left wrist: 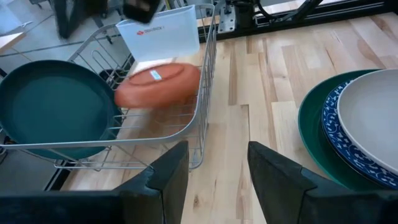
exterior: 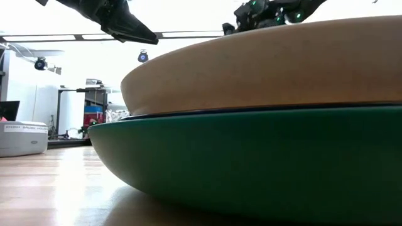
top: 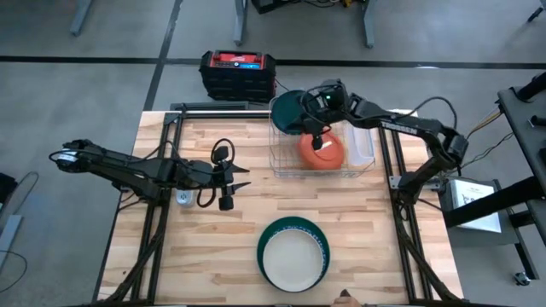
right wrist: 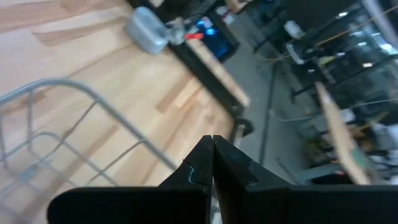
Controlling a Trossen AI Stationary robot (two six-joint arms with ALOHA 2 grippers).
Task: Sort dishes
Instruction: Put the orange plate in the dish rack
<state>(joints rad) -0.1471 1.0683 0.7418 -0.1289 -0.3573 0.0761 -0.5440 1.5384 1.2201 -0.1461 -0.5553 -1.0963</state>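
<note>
A silver wire rack (top: 320,162) stands at the far right of the table. A dark green plate (top: 288,111) leans on edge in its far left end, also seen in the left wrist view (left wrist: 53,109). An orange dish (top: 324,152) lies tilted in the rack (left wrist: 158,84). Near the front edge a cream plate (top: 293,256) rests on a blue-patterned plate, which rests on a green plate (exterior: 251,163). My right gripper (top: 317,138) hangs shut by the dark green plate, apart from it and holding nothing (right wrist: 212,140). My left gripper (top: 239,178) hovers open left of the rack (left wrist: 217,152).
A small clear plastic tray (top: 363,145) sits against the rack's right side. A red and black box (top: 238,72) stands on the floor beyond the far edge. Bare wood lies between the rack and the plate stack, and at the table's left.
</note>
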